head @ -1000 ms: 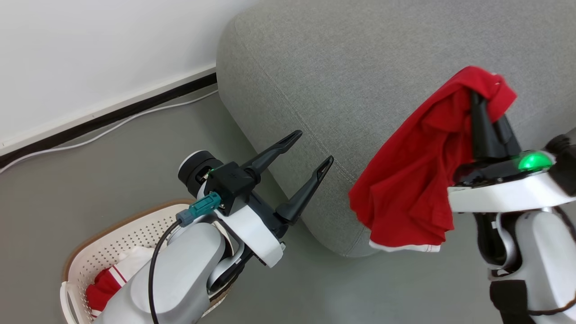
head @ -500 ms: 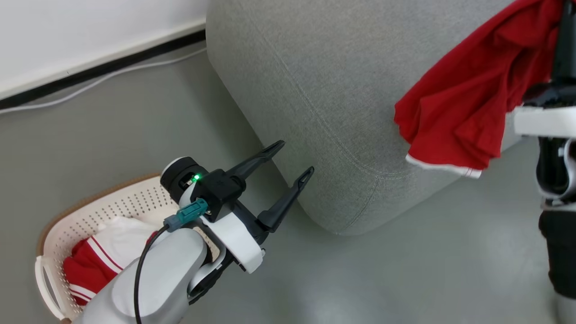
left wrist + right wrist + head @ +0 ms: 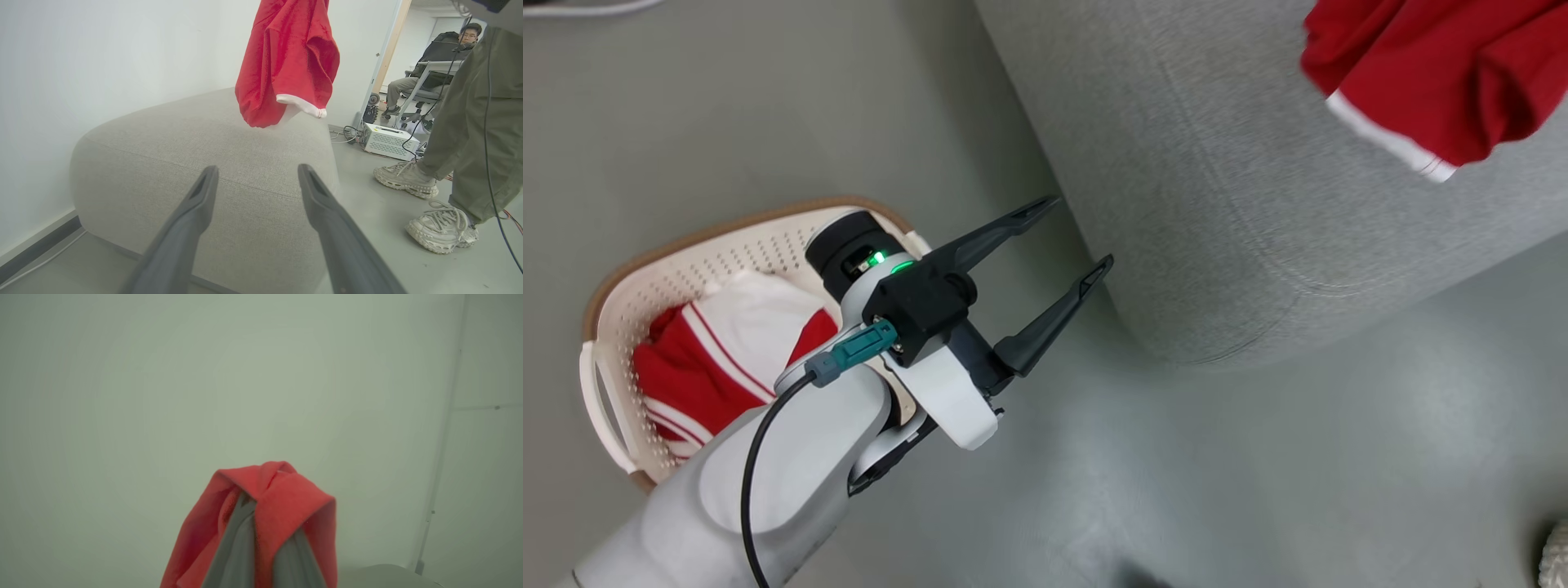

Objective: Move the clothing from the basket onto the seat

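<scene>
A red garment [image 3: 1429, 73] with white trim hangs over the grey seat [image 3: 1258, 212]; in the left wrist view the same red garment [image 3: 286, 61] dangles above the seat [image 3: 196, 147]. My right gripper [image 3: 261, 522] is shut on the red garment [image 3: 282, 502], the cloth draped over its fingertips. My left gripper [image 3: 1068, 237] stands open and empty beside the seat's corner, above the basket's right end. The cream basket [image 3: 613, 327] sits on the floor at the left, holding a second red and white garment [image 3: 719, 351].
A person's legs and pale shoes [image 3: 441, 228] stand on the floor right of the seat. Another person sits on a chair [image 3: 429, 73] beyond a doorway, with a white box [image 3: 388, 141] and cables on the floor. A white wall runs behind the seat.
The head camera has tilted down and swung, so basket and seat shifted in the picture. The red garment now sits higher and further right, over the seat. The left gripper stays open.
</scene>
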Controlling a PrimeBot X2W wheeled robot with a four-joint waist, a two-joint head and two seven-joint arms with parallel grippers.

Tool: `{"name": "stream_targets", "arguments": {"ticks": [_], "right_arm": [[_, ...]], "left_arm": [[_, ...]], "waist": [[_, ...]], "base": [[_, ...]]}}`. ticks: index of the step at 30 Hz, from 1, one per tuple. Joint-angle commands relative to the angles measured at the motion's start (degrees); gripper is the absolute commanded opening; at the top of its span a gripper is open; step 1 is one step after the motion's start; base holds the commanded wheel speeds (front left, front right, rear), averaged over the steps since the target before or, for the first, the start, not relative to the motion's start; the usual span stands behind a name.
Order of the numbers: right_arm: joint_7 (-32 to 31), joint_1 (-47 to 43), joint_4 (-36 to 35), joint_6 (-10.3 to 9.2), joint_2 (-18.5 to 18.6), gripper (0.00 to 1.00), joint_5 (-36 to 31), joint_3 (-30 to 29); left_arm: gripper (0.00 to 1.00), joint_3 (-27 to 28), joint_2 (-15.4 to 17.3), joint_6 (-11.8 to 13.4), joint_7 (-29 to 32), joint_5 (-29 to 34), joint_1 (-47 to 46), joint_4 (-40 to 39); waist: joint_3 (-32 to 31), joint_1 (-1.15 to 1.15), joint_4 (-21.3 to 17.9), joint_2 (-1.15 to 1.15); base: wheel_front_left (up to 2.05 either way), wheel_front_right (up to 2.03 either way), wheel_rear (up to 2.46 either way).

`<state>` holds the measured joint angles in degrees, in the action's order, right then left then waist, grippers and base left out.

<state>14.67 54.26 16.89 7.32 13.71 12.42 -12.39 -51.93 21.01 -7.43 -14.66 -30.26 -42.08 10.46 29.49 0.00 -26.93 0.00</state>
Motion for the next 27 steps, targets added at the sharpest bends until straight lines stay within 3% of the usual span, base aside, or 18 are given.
{"name": "stream_targets", "arguments": {"ticks": [1, 9, 17, 20, 27], "right_arm": [[0.33, 2.1, -0.37, 0.17, 1.75, 0.0, -1.17, -0.69], [0.33, 13.59, 6.14, 0.17, 5.96, 0.0, -8.91, -8.78], [0.33, 24.17, 9.82, 0.17, 9.05, 0.0, -17.19, -18.57], [0.33, 26.69, 10.79, 0.17, 9.17, 0.0, -20.55, -20.83], [-0.33, 28.0, 15.42, 0.17, 4.58, 0.0, -30.12, -33.37]], "left_arm": [[1.0, 1.22, 0.68, -0.06, -0.34, 0.61, -2.66, -2.15], [1.0, -0.56, 1.87, -0.06, -0.34, 0.57, -6.31, -4.63], [1.0, -2.75, 2.34, -0.06, -0.34, 0.34, -6.74, -4.59], [1.0, -2.27, 3.16, -0.06, -0.34, 0.28, -6.17, -4.42], [1.0, -1.44, 3.9, -0.06, -0.34, 0.61, -4.83, -4.47]], "waist": [[3.19, 0.0, 2.48, 0.0], [8.76, 0.0, 5.63, 0.0], [12.53, 0.0, 11.26, 0.0], [14.01, 0.0, 12.75, 0.0], [16.95, 0.0, 15.16, 0.0]], "base": [[0.0, 0.0, 0.0], [0.0, 0.0, 0.0], [0.0, 0.0, 0.0], [0.0, 0.0, 0.0], [0.0, 0.0, 0.0]]}}
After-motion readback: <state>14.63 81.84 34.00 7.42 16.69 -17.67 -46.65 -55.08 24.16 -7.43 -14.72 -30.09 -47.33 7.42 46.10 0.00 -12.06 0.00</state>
